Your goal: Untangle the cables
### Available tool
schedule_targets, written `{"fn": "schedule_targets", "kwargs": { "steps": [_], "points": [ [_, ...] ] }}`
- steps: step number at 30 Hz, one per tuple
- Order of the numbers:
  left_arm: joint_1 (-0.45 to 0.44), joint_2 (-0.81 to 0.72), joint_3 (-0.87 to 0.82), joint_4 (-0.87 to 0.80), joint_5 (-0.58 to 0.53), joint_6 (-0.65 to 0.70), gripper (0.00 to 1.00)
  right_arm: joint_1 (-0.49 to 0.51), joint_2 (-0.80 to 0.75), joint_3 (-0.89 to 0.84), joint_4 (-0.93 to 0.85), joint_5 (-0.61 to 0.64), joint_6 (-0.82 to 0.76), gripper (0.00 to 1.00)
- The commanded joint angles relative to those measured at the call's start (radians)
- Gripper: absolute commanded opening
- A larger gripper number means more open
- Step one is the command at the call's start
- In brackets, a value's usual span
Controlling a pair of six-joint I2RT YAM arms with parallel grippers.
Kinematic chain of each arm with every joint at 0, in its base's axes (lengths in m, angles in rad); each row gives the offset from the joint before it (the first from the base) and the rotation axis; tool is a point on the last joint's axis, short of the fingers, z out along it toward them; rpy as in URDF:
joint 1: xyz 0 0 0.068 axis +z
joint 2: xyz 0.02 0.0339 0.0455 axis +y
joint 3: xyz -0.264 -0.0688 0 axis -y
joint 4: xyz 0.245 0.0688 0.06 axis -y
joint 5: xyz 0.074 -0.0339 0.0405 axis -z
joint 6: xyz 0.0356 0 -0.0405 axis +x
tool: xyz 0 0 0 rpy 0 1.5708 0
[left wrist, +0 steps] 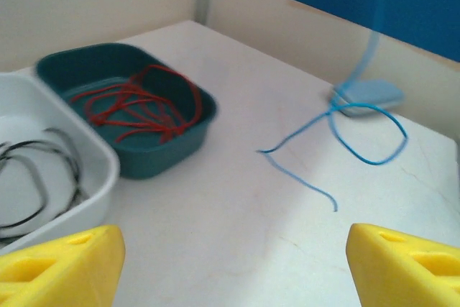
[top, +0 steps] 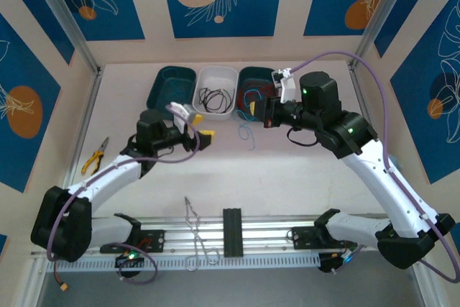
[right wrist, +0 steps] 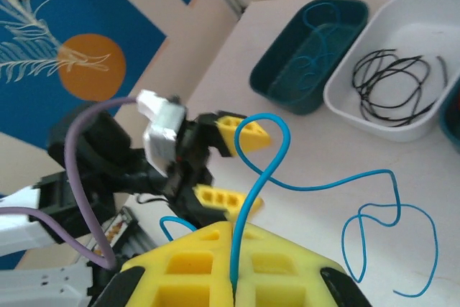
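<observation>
Jaws of the right gripper [right wrist: 233, 234] clamp a blue cable [right wrist: 260, 185] that loops over the table [right wrist: 323, 134]. Those of the left gripper [left wrist: 233, 257] stand apart near a tray [left wrist: 165, 159] of red cables [left wrist: 136, 102].

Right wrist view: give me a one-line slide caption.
Right gripper shut on a blue cable looping across the table, open left gripper opposite, teal tray and white tray holding other cables beyond.
</observation>
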Motion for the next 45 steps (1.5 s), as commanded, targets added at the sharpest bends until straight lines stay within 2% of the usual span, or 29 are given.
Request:
{"fn": "schedule_targets", "kwargs": {
  "steps": [1,7,11,17,21,30,35,38,41,45],
  "points": [
    [-0.044,-0.002,-0.045,0.149,0.028,0.116,0.81,-0.006,0.019,0.046,0.01,-0.124,-0.015,0.0],
    [-0.062,0.104,-0.031,0.278,0.082,0.118,0.78,-0.007,0.035,0.067,0.047,-0.236,0.009,0.0],
    [-0.078,0.153,-0.022,0.339,0.121,0.111,0.75,-0.006,0.027,0.067,0.064,-0.267,0.024,0.0],
    [-0.12,0.177,0.02,0.284,0.156,0.153,0.75,-0.007,0.015,0.065,0.07,-0.272,0.03,0.0],
    [-0.143,0.198,0.054,0.257,0.127,0.177,0.74,-0.007,0.017,0.063,0.078,-0.275,0.033,0.0],
    [-0.153,0.262,0.099,0.298,0.075,0.149,0.53,-0.007,0.002,0.055,0.105,-0.315,0.046,0.0],
    [-0.154,0.257,0.101,0.285,0.009,0.144,0.26,-0.011,-0.019,0.046,0.095,-0.295,0.035,0.0],
    [-0.154,0.235,0.091,0.294,-0.036,0.122,0.13,-0.018,-0.034,0.028,0.091,-0.269,0.034,0.0],
    [-0.154,0.193,0.08,0.257,-0.141,0.11,0.0,-0.03,-0.061,0.006,0.069,-0.175,0.027,0.0],
    [-0.149,0.095,0.098,0.04,-0.384,0.112,0.0,-0.056,-0.119,-0.04,-0.008,0.058,0.029,0.0]
  ]
}}
